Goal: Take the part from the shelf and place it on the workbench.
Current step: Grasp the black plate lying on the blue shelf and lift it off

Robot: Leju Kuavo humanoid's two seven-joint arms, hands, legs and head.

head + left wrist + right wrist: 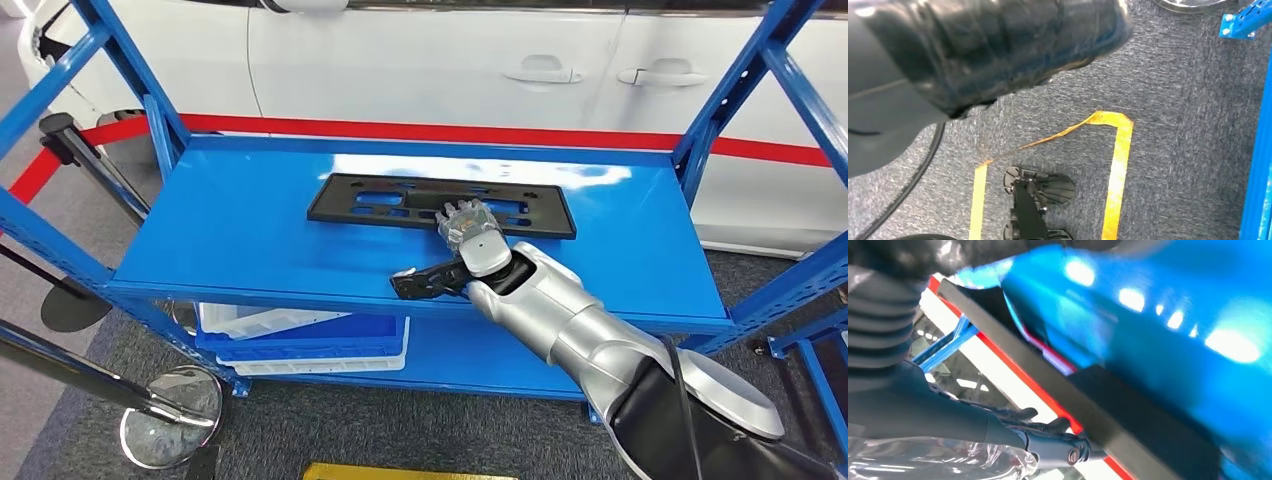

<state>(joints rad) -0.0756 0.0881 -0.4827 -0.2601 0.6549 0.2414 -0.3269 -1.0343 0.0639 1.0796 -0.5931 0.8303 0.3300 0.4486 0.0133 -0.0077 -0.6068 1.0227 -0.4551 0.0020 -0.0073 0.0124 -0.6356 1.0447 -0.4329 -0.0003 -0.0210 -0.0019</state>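
Fingers (458, 213) of the right hand (470, 232) are laid over the near edge of the part (440, 204), but whether they're actually clamped on it or just resting there can't be told; in the right wrist view a dark fingertip (1048, 426) is seen right at the part's edge (1058, 390), with no clear wrap around it. Going left to right: a chrome stanchion base (170, 404) is seen at about 8 o'clock on the floor, white and blue bins (300, 335) are tucked on the lower level, then the flat black part is lying at 12 o'clock on the blue shelf (240, 230), a bit right of centre, with the hand at its right half. A white car (450, 60) is parked behind. For a clean pickup, the edge probably needs to be properly pinched before lifting, and the long plate should be kept level so it isn't snagged on the uprights.
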